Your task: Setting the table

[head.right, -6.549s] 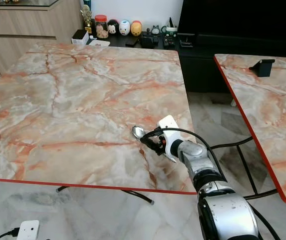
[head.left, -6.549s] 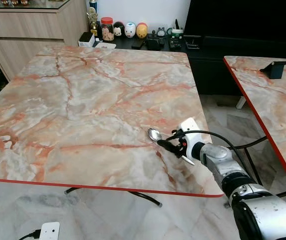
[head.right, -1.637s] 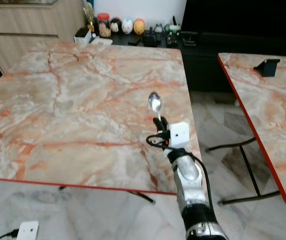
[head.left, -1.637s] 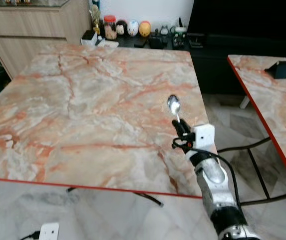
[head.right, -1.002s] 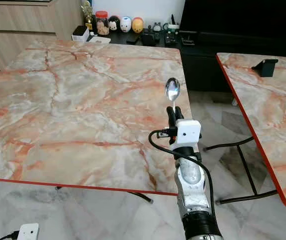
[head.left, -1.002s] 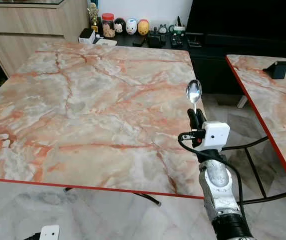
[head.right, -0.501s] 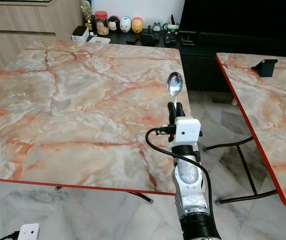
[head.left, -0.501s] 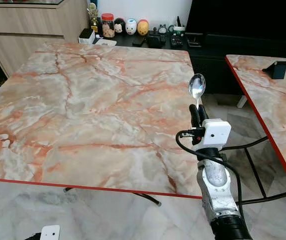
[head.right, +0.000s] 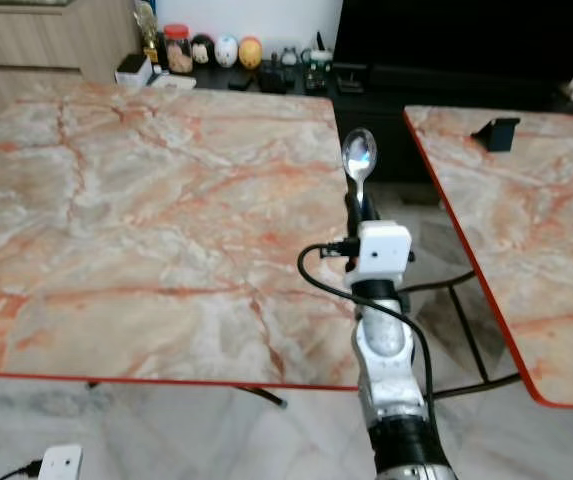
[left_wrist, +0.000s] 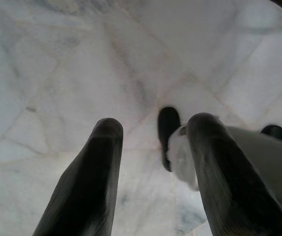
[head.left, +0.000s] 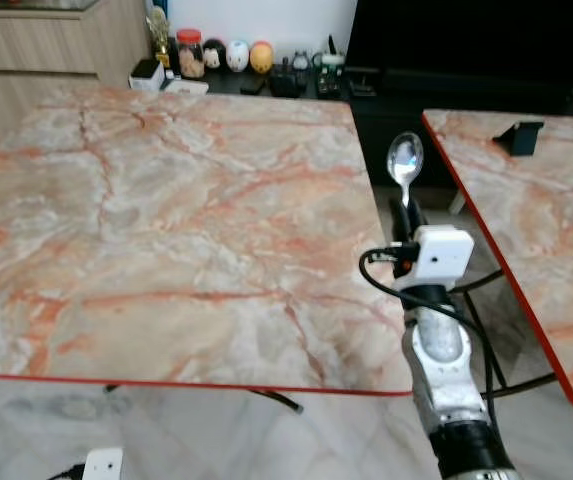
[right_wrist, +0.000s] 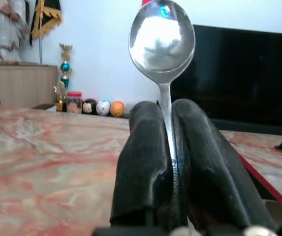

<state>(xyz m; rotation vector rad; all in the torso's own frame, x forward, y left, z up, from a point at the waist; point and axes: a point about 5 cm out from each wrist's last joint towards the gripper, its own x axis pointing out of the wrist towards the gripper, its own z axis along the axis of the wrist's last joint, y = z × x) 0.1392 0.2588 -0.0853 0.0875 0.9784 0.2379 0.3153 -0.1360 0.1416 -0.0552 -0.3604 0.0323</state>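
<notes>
In the left eye view the right pincer (head.left: pixel 400 212) stands right of centre, clamped on a spoon (head.left: pixel 404 160) whose bowl points straight up, over the gap between the big desk (head.left: pixel 166 200) filling the left and middle of the frame and a second desk (head.left: pixel 536 220) at the right edge. The big desk's top carries no setting; small jars and figurines (head.left: pixel 211 55) line a low shelf at the upper left, and a dark stand (head.left: pixel 519 136) sits on the second desk at the upper right. The right eye view gives the same scene, the spoon in the upper middle and held above the desk edge. In the left wrist view the left pincer (left_wrist: pixel 153 147) hangs over pale floor tiles, its two fingers parted and holding nothing. In the right wrist view the spoon's handle is pinched between the two fingers (right_wrist: pixel 143 147) at centre, bowl at the top. As I judge it, the task is barely begun: the spoon is in hand but not laid, and everything else remains to be set.
</notes>
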